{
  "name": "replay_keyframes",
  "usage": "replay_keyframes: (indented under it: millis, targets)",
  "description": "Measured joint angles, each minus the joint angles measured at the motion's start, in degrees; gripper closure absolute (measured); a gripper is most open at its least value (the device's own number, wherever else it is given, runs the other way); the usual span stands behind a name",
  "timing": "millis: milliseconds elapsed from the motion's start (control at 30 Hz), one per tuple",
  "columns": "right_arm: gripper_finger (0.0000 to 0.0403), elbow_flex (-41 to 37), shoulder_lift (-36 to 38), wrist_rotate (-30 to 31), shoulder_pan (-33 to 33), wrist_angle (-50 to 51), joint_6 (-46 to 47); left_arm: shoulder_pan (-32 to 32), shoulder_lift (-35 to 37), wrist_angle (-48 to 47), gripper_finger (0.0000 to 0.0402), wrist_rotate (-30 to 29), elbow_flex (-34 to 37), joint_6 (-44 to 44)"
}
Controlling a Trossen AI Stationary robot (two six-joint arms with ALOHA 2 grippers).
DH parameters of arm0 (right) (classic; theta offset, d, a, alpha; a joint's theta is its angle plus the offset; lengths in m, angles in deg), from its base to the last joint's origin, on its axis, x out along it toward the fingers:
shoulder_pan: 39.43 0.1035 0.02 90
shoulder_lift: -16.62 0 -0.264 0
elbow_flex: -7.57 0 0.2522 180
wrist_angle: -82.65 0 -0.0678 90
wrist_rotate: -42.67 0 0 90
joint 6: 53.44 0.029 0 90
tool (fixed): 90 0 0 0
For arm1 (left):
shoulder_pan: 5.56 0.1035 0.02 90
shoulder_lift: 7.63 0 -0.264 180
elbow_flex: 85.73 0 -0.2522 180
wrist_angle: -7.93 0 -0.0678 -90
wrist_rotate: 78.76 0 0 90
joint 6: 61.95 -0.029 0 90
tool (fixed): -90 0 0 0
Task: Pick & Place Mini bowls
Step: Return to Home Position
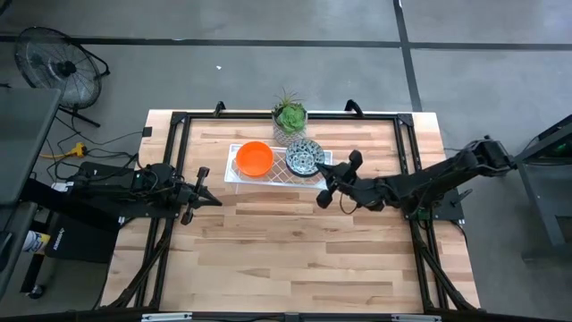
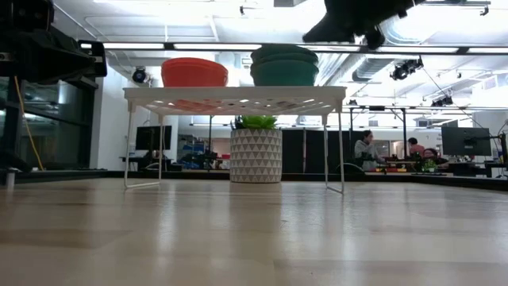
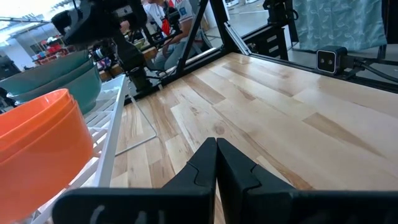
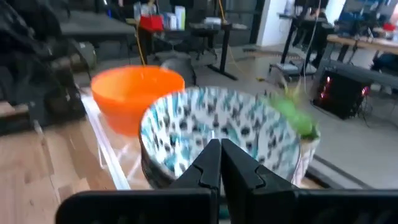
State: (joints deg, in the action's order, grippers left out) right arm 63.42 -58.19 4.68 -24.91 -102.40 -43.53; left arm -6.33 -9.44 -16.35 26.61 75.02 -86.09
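A stack of orange mini bowls (image 1: 255, 158) (image 2: 194, 71) and a stack of speckled mini bowls (image 1: 304, 158) (image 4: 217, 127), teal on the outside (image 2: 284, 67), stand side by side on a white wire rack (image 1: 234, 175). My right gripper (image 1: 332, 185) (image 4: 219, 152) is shut. It hovers just to the right and near side of the speckled stack, higher than the rims (image 2: 349, 20), and points at that stack. My left gripper (image 1: 211, 199) (image 3: 216, 149) is shut, well above the table to the left and near side of the rack.
A green potted plant (image 1: 290, 114) in a white patterned pot (image 2: 255, 155) stands behind the rack at the table's far edge. The rack's thin legs (image 2: 128, 143) rest on the wood. Bare table (image 1: 286, 259) lies toward the near edge. People sit in the room beyond (image 2: 367, 149).
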Motion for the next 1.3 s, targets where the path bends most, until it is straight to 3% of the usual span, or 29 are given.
replay_keyframes:
  millis: [233, 333, 467, 600, 700, 833, 1067, 1300]
  targets:
    - [0.0402, 5.7, 4.5, -0.1, 0.6, -2.8, -11.5, 0.0, 0.0, 0.0, 0.0401, 0.0, 0.0, 0.0]
    - [0.0402, 9.4, 7.6, -1.9, 1.0, 2.7, -13.6, 0.0, 0.0, 0.0, 0.0401, 0.0, 0.0, 0.0]
    - [0.0402, 15.0, 12.1, -9.0, 1.3, 21.8, -6.9, 0.0, 0.0, 0.0, 0.0401, 0.0, 0.0, 0.0]
    - [0.0403, 20.3, 16.0, -19.3, 1.2, 47.2, 3.2, 0.0, 0.0, 0.0, 0.0401, 0.0, 0.0, 0.0]
    - [0.0403, 21.1, 19.1, -23.5, 1.2, 61.9, 7.0, 0.0, 0.0, 0.0, 0.0401, 0.0, 0.0, 0.0]
    - [0.0403, 12.8, 27.6, -24.6, 1.3, 65.3, 10.8, 0.0, 0.0, 0.0, 0.0401, 0.0, 0.0, 0.0]
    - [0.0403, -7.3, 45.1, -29.5, 2.0, 52.8, 11.0, 0.0, 0.0, 0.0, 0.0401, 0.0, 0.0, 0.0]
    - [0.0403, -20.1, 58.3, -29.9, 1.5, 47.1, 14.9, 0.0, 0.0, 0.0, 0.0401, 0.0, 0.0, 0.0]
